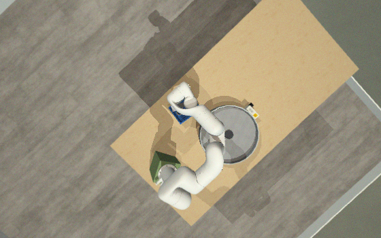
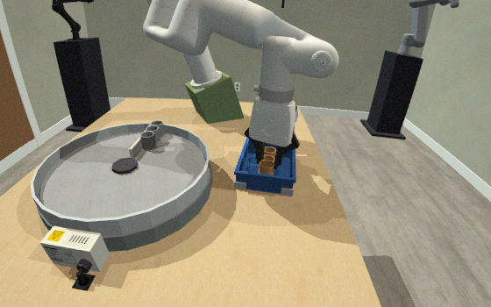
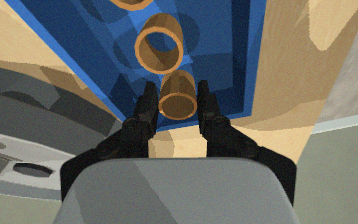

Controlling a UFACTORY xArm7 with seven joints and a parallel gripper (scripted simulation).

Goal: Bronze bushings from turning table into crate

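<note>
My gripper point(image 2: 269, 154) point(image 3: 177, 92) is down inside the blue crate point(image 2: 264, 182) point(image 3: 220, 50) point(image 1: 179, 117) and shut on a bronze bushing point(image 3: 178, 96) point(image 2: 270, 150). A second bronze bushing point(image 3: 160, 44) point(image 2: 266, 167) stands upright in the crate, and a third point(image 3: 130, 3) shows at the top edge of the wrist view. Three dark steel bushings point(image 2: 149, 139) point(image 2: 152, 130) point(image 2: 158, 124) stand in a row at the far side of the grey turning table point(image 2: 122, 219) point(image 1: 242, 119). In the overhead view the arm hides the gripper.
A small bar point(image 2: 136, 146) and a dark hub point(image 2: 124, 165) sit on the turning table. A white control box point(image 2: 74, 247) point(image 1: 252, 111) stands by its near rim. The arm's green base block point(image 2: 214, 103) point(image 1: 162, 161) is behind the crate. Black pedestals point(image 2: 82, 79) point(image 2: 391, 92) stand beyond the table.
</note>
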